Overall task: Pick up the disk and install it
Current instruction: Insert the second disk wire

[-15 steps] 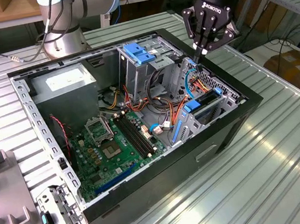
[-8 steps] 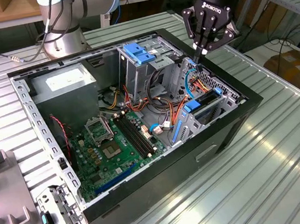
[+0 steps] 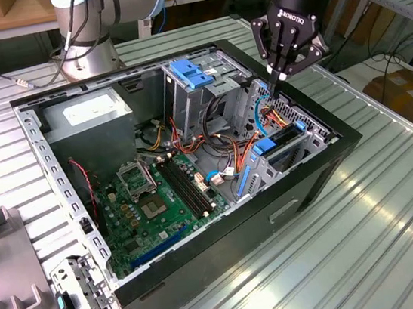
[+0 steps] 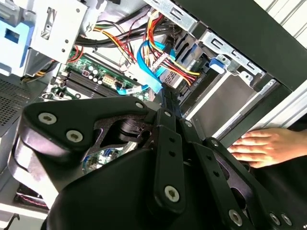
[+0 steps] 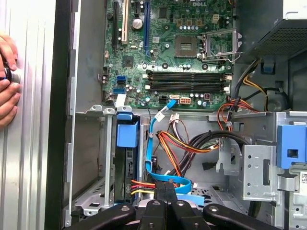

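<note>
The disk (image 5: 125, 165) is seen in the first wrist view already standing on edge inside the drive cage (image 5: 88, 158) of the open computer case (image 3: 302, 187). Its blue side rail is turned up toward the camera and its dark body is sunk between the cage walls. Its long axis is judged to run along the length of the bay, from the cabled end toward the motherboard (image 5: 172, 52). The gripper (image 3: 281, 76) is held above the cage end of the case in the exterior view, pointed almost straight down, with the arm's wrist directly over it. The disk is thus placed below the fingertips and a little to one side of them, not directly under them. The fingers (image 5: 154, 211) are brought together to a narrow tip with no gap visible between them. A blue flat cable (image 5: 152, 165) and a bundle of red, yellow and black wires are passed just beside that tip (whether anything thin is pinched there cannot be made out). Nothing of the disk itself is gripped. The same closed tip is shown in the second wrist view, where the gripper (image 4: 168, 98) is aimed at the cable cluster beside the cage. A person's hand (image 4: 264, 146) is rested on the ribbed metal surface (image 3: 397, 213) just outside the case wall, clear of the arm.
</note>
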